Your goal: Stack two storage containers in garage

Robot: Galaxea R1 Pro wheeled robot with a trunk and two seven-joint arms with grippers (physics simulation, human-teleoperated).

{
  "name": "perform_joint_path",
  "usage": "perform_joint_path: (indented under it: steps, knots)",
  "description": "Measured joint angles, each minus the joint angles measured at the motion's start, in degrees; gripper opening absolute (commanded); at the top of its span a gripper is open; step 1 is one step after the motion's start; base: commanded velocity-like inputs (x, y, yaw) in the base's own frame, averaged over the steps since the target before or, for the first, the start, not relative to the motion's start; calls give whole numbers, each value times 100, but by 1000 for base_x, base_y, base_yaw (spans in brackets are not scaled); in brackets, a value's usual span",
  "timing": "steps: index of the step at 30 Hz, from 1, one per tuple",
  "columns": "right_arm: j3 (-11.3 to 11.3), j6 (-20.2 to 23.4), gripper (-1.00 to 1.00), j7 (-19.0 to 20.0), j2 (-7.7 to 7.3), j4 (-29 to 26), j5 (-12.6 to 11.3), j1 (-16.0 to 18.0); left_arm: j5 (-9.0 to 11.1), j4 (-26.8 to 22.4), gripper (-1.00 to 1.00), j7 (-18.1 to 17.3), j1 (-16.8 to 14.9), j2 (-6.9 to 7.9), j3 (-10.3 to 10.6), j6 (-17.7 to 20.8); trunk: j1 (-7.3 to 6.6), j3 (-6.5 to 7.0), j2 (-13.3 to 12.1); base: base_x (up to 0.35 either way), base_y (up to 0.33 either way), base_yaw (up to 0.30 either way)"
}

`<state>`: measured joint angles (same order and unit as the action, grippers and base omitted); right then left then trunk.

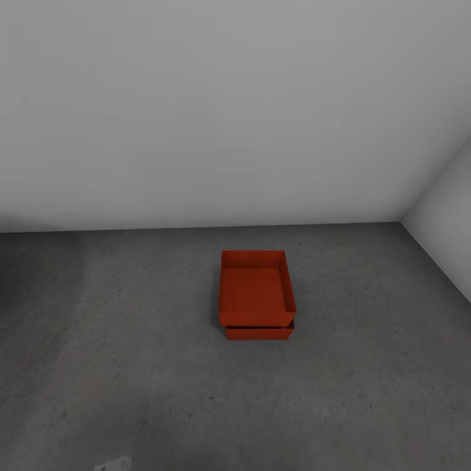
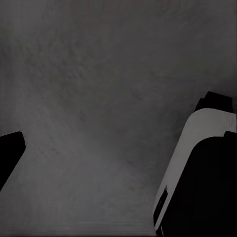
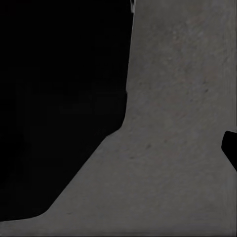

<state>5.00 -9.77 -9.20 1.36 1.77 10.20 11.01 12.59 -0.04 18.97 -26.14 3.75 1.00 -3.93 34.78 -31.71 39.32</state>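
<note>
We count two storage containers at the centre of the head view, a little right of middle: the upper container (image 1: 255, 288) sits on the lower container (image 1: 260, 332), whose front wall peeks out just below the upper one's near rim. Both rest on the dark grey floor (image 1: 118, 366), in front of one white-grey back wall (image 1: 229, 111), with a second wall (image 1: 445, 222) closing the corner at the right edge. That makes two boxes, two walls, one floor; we see no car from here.

Judged from how things lie, the stacking looks done, so the risks are small. The upper box sits shifted slightly toward the back of the lower one rather than squarely over it; a bump from the base or an arm could slide it off, or it may be resting on the rim rather than nested. We cannot tell which.

In the left wrist view a dark fingertip (image 2: 9, 150) shows at the left edge and a white and black robot part (image 2: 202, 173) at lower right, over bare floor. The right wrist view has a large black shape (image 3: 59, 98) and a small dark tip (image 3: 230, 148) at the right edge. Each hand appears spread wide and holds nothing.
</note>
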Motion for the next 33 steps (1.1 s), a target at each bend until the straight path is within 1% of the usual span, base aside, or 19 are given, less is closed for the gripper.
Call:
perform_joint_path:
  steps: [5,7,10,15,20,27,28,33]
  knots:
    - [-3,-45,100,27,11,3,16,-97,6,3,100,13,135,-9,0,60,0,43,0,0,0,0]
    - [-3,-57,100,36,19,0,37,-113,-15,-4,100,3,158,-15,3,23,0,61,0,0,0,0]
    - [-3,-66,100,36,25,-1,46,-119,-48,-21,100,-1,167,-16,5,-2,0,88,0,0,0,0]
    - [-7,-80,100,34,33,-2,54,-142,-22,-12,100,2,172,-31,2,-4,0,134,0,0,0,0]
    - [-19,-93,100,63,45,-2,75,-253,-45,-18,100,-2,173,-33,1,-15,0,180,0,0,0,0]
    - [-21,-92,100,280,37,-2,79,-278,-27,-13,100,2,174,-37,1,-13,0,245,0,0,0,0]
    - [-21,-91,100,415,22,-2,75,-281,-38,-16,100,0,174,-33,1,-16,0,254,0,0,0,0]
    - [-21,-90,100,572,5,-3,71,-282,-30,-15,100,2,174,-33,1,-13,0,300,0,0,0,0]
